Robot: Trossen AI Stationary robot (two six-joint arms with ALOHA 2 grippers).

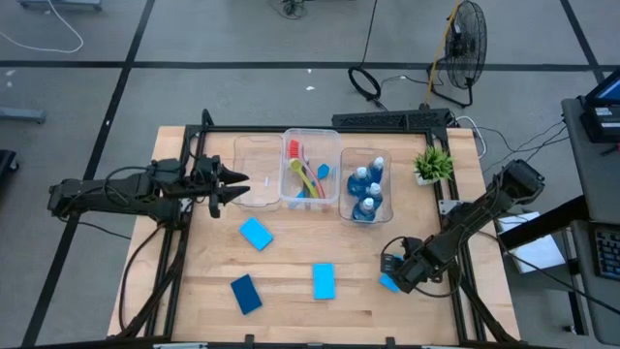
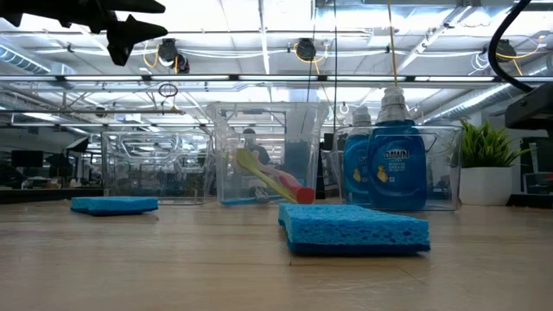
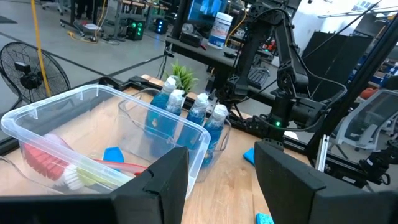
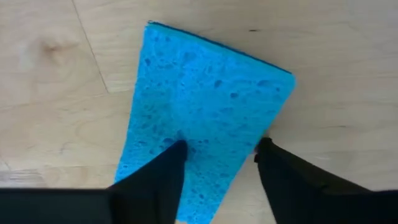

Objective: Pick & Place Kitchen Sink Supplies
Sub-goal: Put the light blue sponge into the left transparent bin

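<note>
Wooden table: brushes binned, bottles in neighbouring bin.

Grey floor w/ dark lines; standing fan; cables; ceiling strip lights.

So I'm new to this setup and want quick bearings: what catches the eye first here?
The right gripper, low at the table's right front, straddles a blue sponge. Three more sponges lie scattered across the wood. At the back, clear bins hold coloured brushes and blue bottles, with the left gripper hovering beside them.
</note>
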